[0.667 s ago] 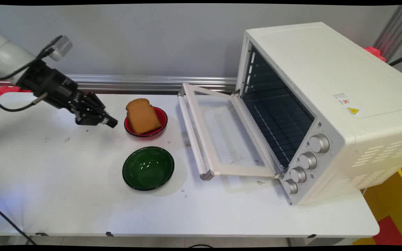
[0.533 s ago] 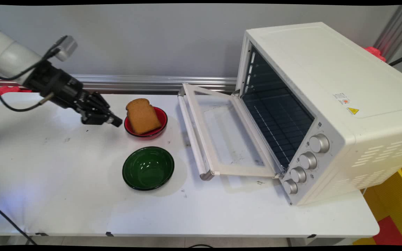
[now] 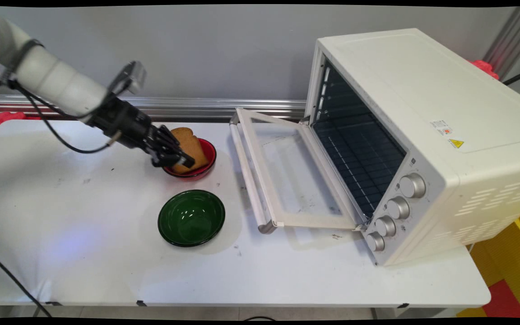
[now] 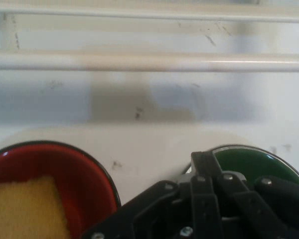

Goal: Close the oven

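My black gripper [image 3: 187, 161] hangs low over the near-left rim of a red bowl [image 3: 210, 155], its fingers shut and empty. A brown slice of toast [image 3: 195, 142] leans in that bowl, and the gripper covers its left part. In the hand view the gripper [image 4: 202, 160] rises from the bottom edge, with the red bowl [image 4: 84, 169] and the toast [image 4: 25, 209] at the lower left. A green bowl [image 4: 254, 162] peeks out behind the linkage on the right.
The empty green bowl [image 3: 191, 217] stands on the white table nearer the camera than the red one. A white toaster oven [image 3: 422, 113] fills the right side, its glass door [image 3: 287, 180] folded down flat towards the bowls. The door's handle bar [image 4: 149, 62] crosses the hand view.
The arm has swung to the right from the table's left part, and the gripper now covers the red bowl's left rim and part of the toast. Bowls and oven stay put.
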{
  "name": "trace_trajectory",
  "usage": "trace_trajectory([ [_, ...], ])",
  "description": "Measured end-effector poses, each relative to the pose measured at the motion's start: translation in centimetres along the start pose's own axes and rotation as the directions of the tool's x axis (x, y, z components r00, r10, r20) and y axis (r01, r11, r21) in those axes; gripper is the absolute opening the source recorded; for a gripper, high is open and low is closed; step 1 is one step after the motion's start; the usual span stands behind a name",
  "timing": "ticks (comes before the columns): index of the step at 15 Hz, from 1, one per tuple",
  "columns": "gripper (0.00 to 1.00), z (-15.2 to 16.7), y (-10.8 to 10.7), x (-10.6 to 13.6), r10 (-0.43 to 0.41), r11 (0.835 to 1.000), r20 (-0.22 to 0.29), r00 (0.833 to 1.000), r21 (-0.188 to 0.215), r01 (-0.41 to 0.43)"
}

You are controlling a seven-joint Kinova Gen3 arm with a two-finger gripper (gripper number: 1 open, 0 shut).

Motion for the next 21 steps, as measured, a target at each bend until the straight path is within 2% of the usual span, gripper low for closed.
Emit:
trace_trajectory([
  [6,0.00,6.1,-0.5,0.5,0.018,1.000,0.002,1.000,0.007,-0.018],
  [10,0.00,8.5,-1.0,0.7,0.028,1.000,0.000,1.000,0.013,-0.028],
  [21,0.00,12.1,-1.7,1.2,0.046,0.999,-0.007,0.999,0.017,-0.045],
])
